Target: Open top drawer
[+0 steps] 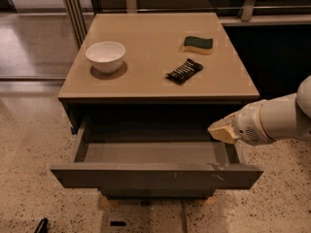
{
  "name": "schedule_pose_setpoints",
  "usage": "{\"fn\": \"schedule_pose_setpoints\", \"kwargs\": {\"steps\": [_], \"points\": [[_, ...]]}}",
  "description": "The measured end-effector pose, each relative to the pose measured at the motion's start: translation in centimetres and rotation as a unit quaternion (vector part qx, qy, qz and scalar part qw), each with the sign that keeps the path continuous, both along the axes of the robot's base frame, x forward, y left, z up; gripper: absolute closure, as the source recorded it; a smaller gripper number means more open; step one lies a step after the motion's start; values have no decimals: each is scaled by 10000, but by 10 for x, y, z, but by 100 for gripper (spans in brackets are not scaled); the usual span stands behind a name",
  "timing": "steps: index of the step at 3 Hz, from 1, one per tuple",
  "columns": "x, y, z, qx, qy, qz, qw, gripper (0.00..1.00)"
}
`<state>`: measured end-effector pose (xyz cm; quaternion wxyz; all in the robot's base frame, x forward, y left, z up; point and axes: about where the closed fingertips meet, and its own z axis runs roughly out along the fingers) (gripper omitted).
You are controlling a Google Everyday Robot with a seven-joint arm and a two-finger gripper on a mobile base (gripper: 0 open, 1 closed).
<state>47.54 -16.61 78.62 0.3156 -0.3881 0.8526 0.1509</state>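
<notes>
Smooth tan counter (146,47), slight sheen; matt grey drawer (146,176), front scuffed; glossy white bowl (105,56); pale matt plastic-looking gripper (219,130) over drawer's right end.

counts | gripper (219,130): one, hanging over the open drawer's right end | top drawer (146,177): one, lying below-left of gripper | counter (146,38): one, standing behind gripper | white bowl (105,56): one, sitting far up-left | green sponge (198,43): one, resting beyond gripper | black packet (184,71): one, lying up-left, nearer
</notes>
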Motion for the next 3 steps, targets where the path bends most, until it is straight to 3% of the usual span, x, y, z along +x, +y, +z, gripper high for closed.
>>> {"fn": "schedule_pose_setpoints", "kwargs": {"steps": [2,3], "points": [[0,0,0,0,0,0,10000,12],[0,0,0,0,0,0,10000,0]]}}
